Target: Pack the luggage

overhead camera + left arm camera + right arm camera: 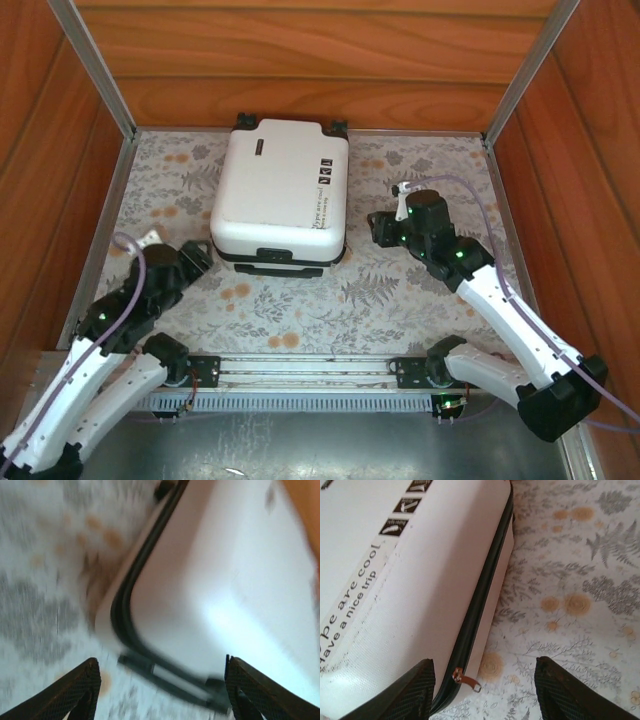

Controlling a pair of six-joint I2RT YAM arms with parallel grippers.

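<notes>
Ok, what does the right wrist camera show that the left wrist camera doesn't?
Right wrist's own: printed lettering, dark labels and a zipper pull on the luggage. Left wrist's own: the luggage's rounded corner and black handle, blurred. Shared: the white shell with its black seam, the floral table cover, and each camera's own open gripper: the right gripper, the left gripper.
</notes>
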